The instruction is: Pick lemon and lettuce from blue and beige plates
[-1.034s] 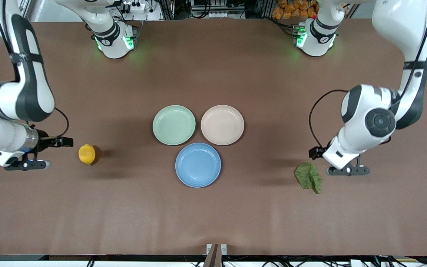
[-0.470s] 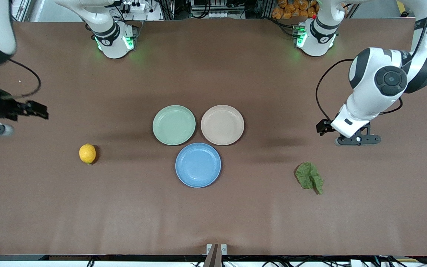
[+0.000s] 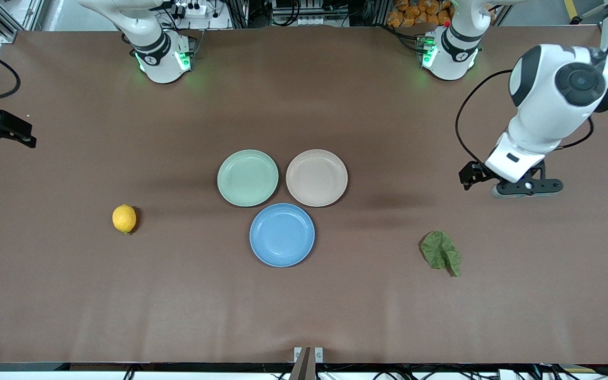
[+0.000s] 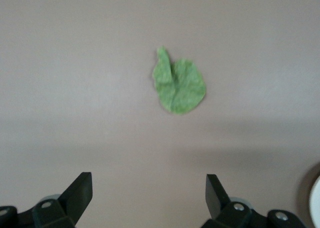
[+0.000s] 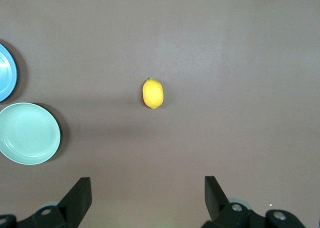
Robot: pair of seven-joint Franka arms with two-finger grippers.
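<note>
The lemon lies on the bare table toward the right arm's end; it also shows in the right wrist view. The lettuce lies flat on the table toward the left arm's end, and in the left wrist view. The blue plate and the beige plate are empty at mid-table. My left gripper is open and empty, up over bare table beside the lettuce. My right gripper is open and empty, up over the table's edge at the right arm's end.
A pale mint-green plate sits empty beside the beige plate, touching close to the blue one; it also shows in the right wrist view. The two arm bases stand along the table's back edge.
Both grippers have risen and drawn away from the lemon and the lettuce, toward the robots' side of the table. The lemon, lettuce and plates have not moved.
</note>
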